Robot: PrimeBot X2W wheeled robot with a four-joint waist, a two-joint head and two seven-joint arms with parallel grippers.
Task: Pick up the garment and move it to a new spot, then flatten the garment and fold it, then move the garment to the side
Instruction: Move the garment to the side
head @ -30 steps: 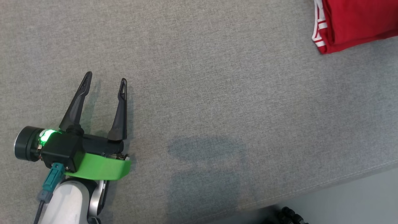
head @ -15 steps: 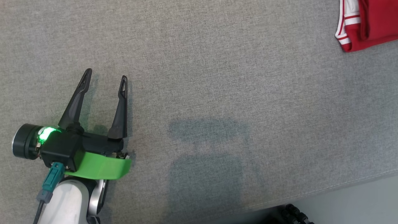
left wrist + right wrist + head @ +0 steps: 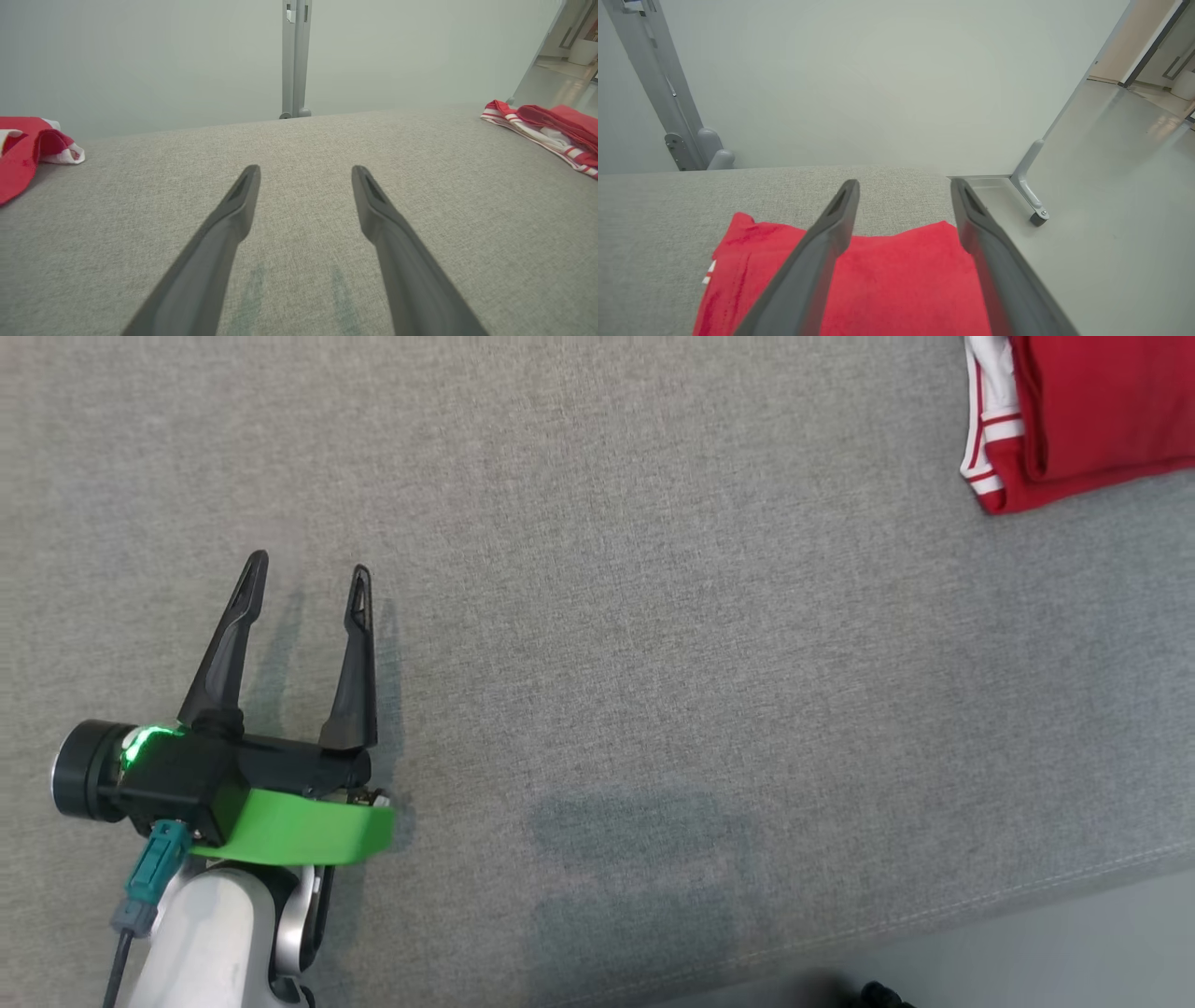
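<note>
Head view: the garment [image 3: 1092,420] lies at the upper right of the frame, partly cut by the picture's edge, on the grey fabric worktop [image 3: 653,616]. It is red with white stripes along its left hem and shows layered, doubled edges, consistent with folding already done. The left gripper [image 3: 306,567] sits at the lower left, well apart from the garment, fingers released and holding nothing. Left wrist view: the fingers [image 3: 219,242] are spread over bare worktop, with the garment at the right edge of the frame as a low, flat bundle. A second red-and-white cloth [image 3: 28,144] lies at the left edge and appears unrelated to the present step. Right wrist view: the right gripper [image 3: 904,183] hangs above the garment, which occupies the lower centre of the frame close to the worktop's far corner. The fingers are parted and nothing is clamped between them, so the cloth lies free beneath. Assessment: picking up, flattening and folding appear complete, and the garment seems to be in its side position — little looks outstanding beyond clearing the arm. Condition: compact and smooth on top, with a slightly uneven edge at upper left.
</note>
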